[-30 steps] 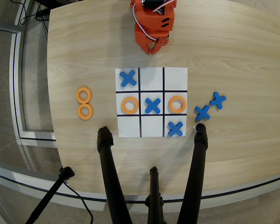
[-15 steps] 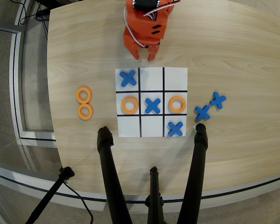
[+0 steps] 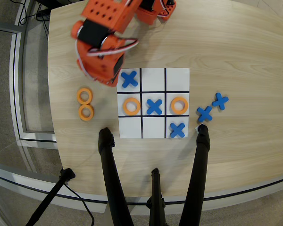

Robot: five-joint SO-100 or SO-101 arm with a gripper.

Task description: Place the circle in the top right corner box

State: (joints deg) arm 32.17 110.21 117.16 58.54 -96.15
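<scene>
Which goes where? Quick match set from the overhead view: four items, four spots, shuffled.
Items:
1. orange arm
2. two spare rings
3. two spare crosses
4. centre-cell cross

Spots:
A. on the table right of the grid
B. inside the grid
C. over the table by the grid's upper-left corner
D. on the table left of the grid

Pairs: 1-C, 2-D, 3-A, 4-B

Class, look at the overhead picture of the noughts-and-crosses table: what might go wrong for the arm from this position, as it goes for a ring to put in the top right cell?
1. The two spare orange rings touch each other, so closing on one may nudge the other away.
2. The arm hangs beside the blue cross in the top-left cell; a low swing might knock it.
3. The pincer is hidden under the arm, so its alignment cannot be checked.
</scene>
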